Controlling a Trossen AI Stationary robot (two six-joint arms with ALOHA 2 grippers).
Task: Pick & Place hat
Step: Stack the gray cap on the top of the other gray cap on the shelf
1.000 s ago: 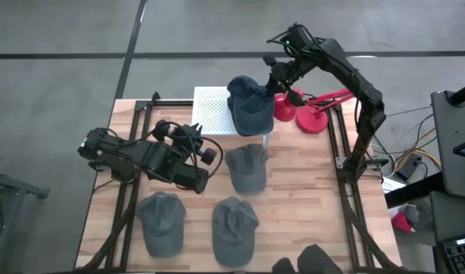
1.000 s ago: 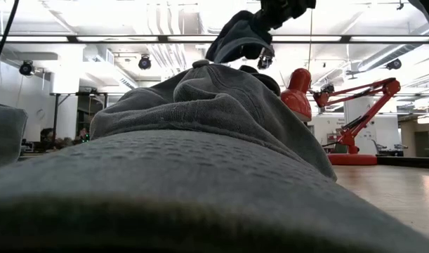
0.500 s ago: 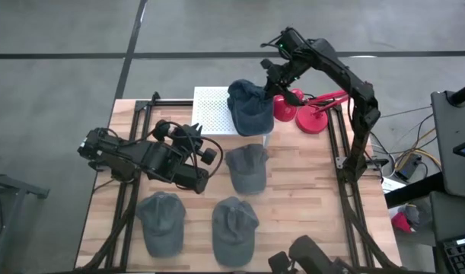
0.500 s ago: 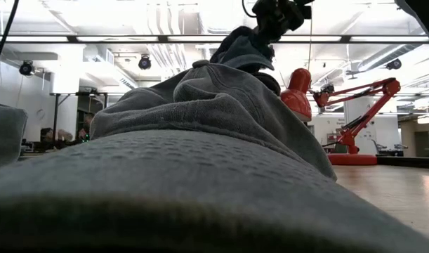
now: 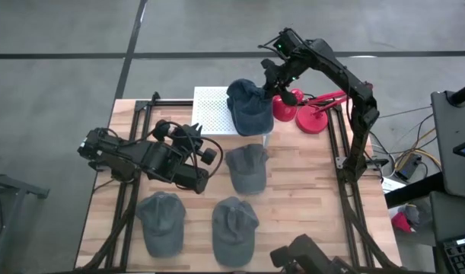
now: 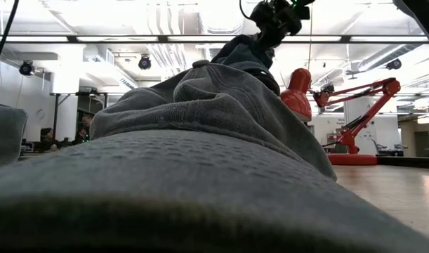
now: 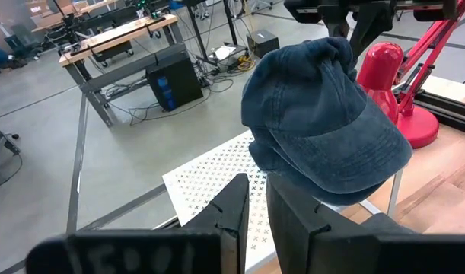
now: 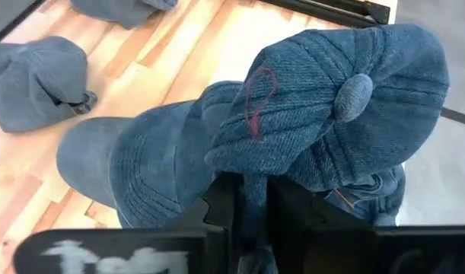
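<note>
High view: right fingers [image 5: 272, 78] pinch the blue hat [image 5: 250, 106] over the white perforated stand [image 5: 212, 109]; left fingers [image 7: 252, 204] slightly apart.

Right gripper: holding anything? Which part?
Right gripper pinches the blue cap by a fold of crown fabric near the top button. Left gripper holds nothing.
</note>
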